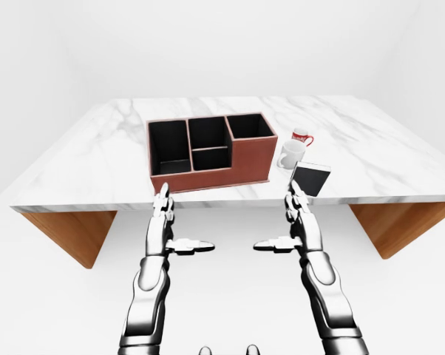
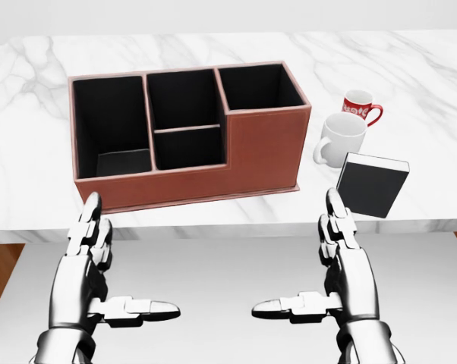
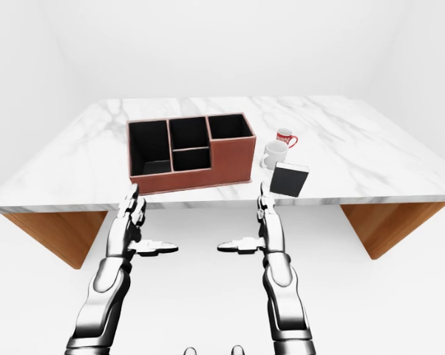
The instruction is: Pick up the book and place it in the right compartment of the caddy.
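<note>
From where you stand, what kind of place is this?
Probably a simulated desk or office tabletop: a marble table in a bare white room, holding a brown caddy, two mugs and a book.

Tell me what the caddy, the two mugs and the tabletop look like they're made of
The caddy looks like reddish-brown leather or leatherette, matte, with a finely grained skin, paler edges and a black lining. The white mug and the red mug look like glazed ceramic, smooth with a soft sheen. The tabletop looks like polished white marble with grey veining, and shows a brown, wood-like underside in the eye views.
</note>
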You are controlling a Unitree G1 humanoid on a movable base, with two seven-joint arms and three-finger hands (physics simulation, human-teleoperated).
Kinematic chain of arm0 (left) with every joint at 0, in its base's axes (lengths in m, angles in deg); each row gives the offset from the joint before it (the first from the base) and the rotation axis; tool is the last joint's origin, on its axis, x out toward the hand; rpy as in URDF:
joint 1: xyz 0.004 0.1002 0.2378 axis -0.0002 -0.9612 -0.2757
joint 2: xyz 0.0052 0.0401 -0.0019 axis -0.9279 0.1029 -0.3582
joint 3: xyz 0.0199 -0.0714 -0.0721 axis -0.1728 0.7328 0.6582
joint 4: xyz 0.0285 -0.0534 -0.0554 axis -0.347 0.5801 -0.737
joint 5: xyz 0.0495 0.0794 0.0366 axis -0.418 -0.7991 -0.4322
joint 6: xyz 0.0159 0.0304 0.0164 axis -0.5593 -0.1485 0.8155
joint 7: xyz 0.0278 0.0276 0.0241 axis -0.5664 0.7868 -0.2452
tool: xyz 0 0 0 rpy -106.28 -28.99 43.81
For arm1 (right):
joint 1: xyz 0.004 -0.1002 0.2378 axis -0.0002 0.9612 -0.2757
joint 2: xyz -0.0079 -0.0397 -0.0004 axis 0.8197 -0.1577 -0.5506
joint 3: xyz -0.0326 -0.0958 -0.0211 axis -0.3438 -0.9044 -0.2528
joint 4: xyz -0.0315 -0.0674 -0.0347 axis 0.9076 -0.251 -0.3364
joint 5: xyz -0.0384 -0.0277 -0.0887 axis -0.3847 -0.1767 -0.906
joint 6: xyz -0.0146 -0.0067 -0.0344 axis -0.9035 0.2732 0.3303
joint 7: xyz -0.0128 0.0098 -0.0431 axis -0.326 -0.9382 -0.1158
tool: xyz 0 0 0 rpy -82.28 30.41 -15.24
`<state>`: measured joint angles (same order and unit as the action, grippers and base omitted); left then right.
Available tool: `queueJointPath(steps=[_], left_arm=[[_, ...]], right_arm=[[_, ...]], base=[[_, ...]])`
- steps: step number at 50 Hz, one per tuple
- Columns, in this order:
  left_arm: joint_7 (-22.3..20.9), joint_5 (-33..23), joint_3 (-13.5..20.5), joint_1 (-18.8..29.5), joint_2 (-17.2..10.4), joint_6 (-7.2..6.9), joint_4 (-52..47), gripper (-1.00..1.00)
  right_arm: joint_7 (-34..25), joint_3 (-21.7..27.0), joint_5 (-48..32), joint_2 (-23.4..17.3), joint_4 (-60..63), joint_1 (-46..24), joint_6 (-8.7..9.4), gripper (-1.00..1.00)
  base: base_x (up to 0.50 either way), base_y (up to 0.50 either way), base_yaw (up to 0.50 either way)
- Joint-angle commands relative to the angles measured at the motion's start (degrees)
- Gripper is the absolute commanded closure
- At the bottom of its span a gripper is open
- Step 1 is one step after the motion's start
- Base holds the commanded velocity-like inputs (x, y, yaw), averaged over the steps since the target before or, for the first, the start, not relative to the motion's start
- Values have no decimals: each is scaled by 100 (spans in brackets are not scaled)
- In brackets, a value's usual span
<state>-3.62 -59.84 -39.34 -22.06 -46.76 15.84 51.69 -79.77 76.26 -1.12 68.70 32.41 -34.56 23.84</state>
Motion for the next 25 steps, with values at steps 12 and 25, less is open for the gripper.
queueJointPath(steps=[12, 25], left_arm=[[-57, 58, 238, -73, -111, -411, -747, -100], [333, 789, 1311, 82, -247, -422, -3529, -100]], right_arm=[[-195, 318, 305, -107, 1035, 240, 422, -100], [-451, 1496, 498, -129, 3285, 695, 450, -100]], base=[[0, 0, 0], [0, 0, 0]])
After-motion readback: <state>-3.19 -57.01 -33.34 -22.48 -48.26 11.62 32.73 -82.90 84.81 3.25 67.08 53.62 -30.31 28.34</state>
